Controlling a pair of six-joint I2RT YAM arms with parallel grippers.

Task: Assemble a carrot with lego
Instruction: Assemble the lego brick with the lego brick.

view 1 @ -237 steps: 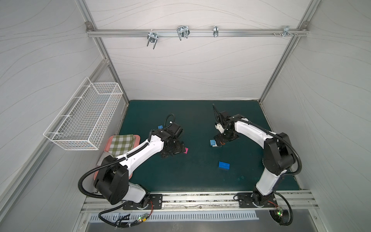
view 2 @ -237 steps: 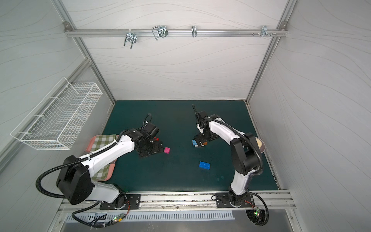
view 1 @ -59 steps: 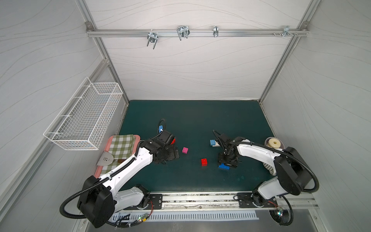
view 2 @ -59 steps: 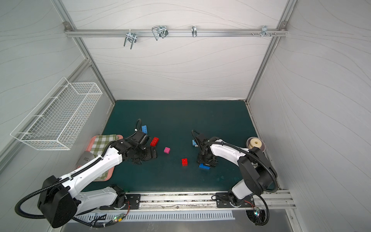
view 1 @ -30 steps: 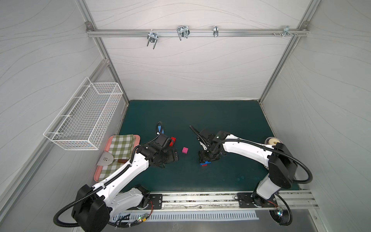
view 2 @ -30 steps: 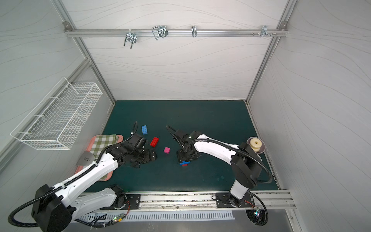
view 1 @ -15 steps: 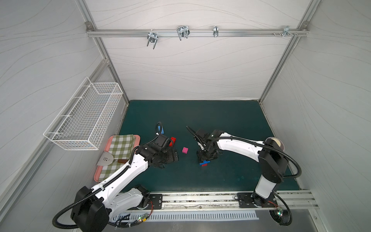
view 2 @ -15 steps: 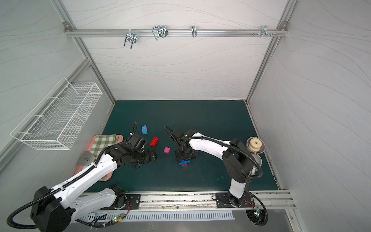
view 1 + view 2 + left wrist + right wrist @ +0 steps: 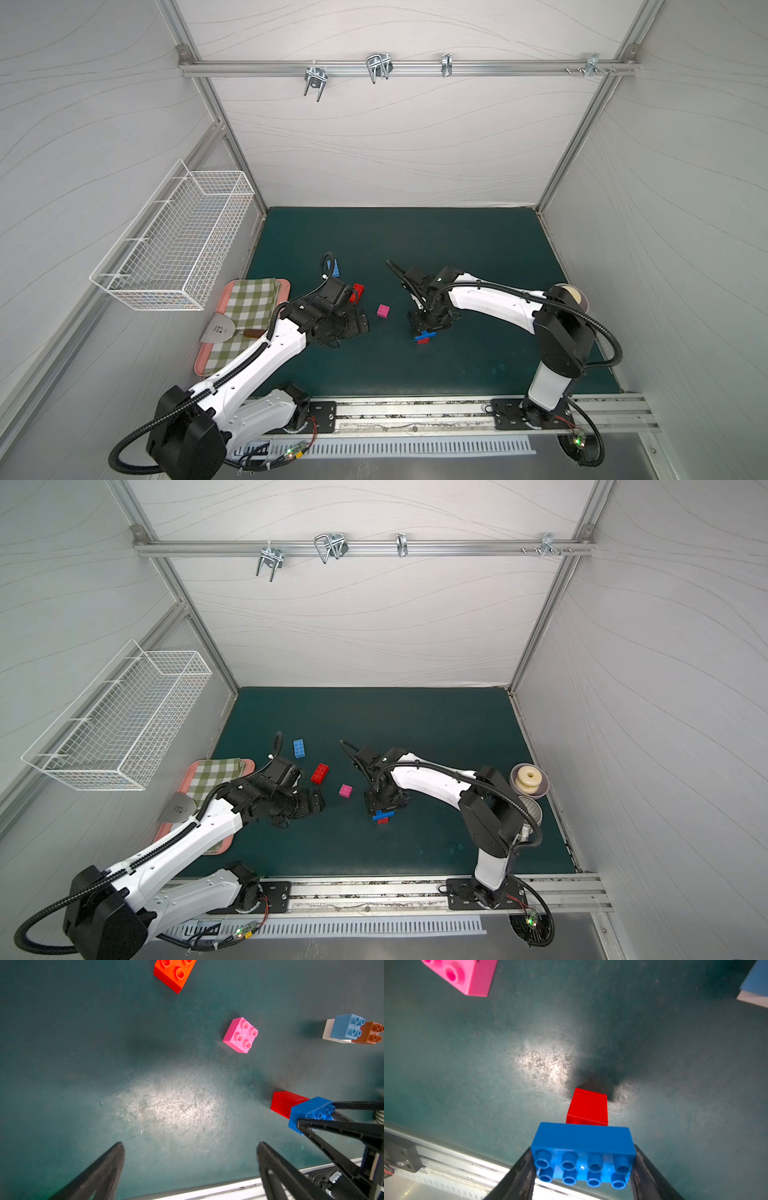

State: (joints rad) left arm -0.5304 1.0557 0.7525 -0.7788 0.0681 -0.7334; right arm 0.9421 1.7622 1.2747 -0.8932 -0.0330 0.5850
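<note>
Nearest the front rail: carrot stack [image 9: 423, 336], barely begun. A small red brick [image 9: 588, 1105] stands on the green mat [image 9: 457, 241] with a blue oblong brick [image 9: 582, 1138] laid crosswise on it, studs up. The right gripper [image 9: 583, 1167] clamps this blue brick by its short ends, probably to press it square onto the narrow tip; whether it is fully seated cannot be told. Beside it: left gripper [image 9: 190, 1147], spread wide and empty, low over bare mat, likely waiting for the next piece. Just beyond: pink square brick [image 9: 240, 1034], loose, studs up. Farther: red oblong brick [image 9: 320, 773] and lighter blue oblong brick [image 9: 299, 748], both loose. Under the right arm: pronged top piece [image 9: 351, 1029], a white bar with light-blue and orange bricks joined on, awaiting the layers.
</note>
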